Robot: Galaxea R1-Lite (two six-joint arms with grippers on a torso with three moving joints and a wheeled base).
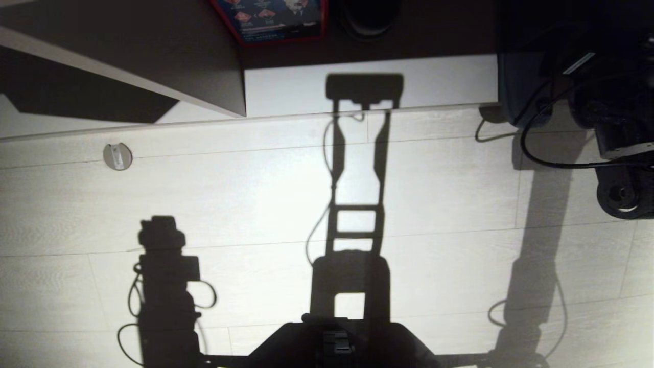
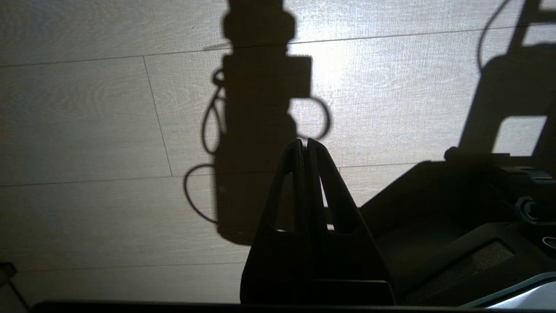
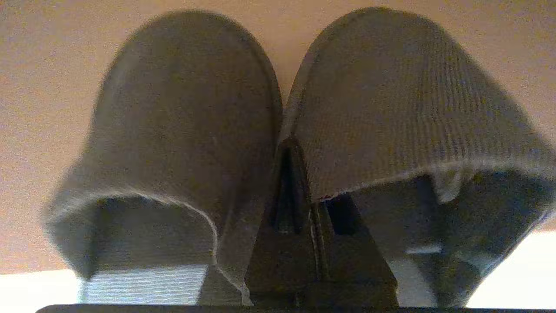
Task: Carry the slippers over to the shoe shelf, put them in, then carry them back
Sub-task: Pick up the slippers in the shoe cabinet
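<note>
In the right wrist view the slippers fill the picture: one dark fabric slipper (image 3: 182, 113) and its mate (image 3: 391, 100) side by side, rounded toes pointing away. My right gripper (image 3: 289, 145) is shut on their two inner edges, pinched together between its fingers. Behind them is a tan board (image 3: 39, 87) with a pale strip below. In the head view the right arm (image 1: 621, 153) reaches into the dark at the far right, its gripper hidden. The shoe shelf (image 1: 409, 82) shows a pale base board and an upright divider (image 1: 240, 76). My left gripper (image 2: 305, 141) hangs shut and empty over the floor.
Pale plank floor (image 1: 255, 204) lies ahead, crossed by my own shadows. A red and blue box (image 1: 271, 20) and a bulky black shoe (image 1: 368, 18) sit in the dark recess at the back. A small round disc (image 1: 117, 156) lies on the floor at left. My base (image 1: 337, 342) is at the bottom.
</note>
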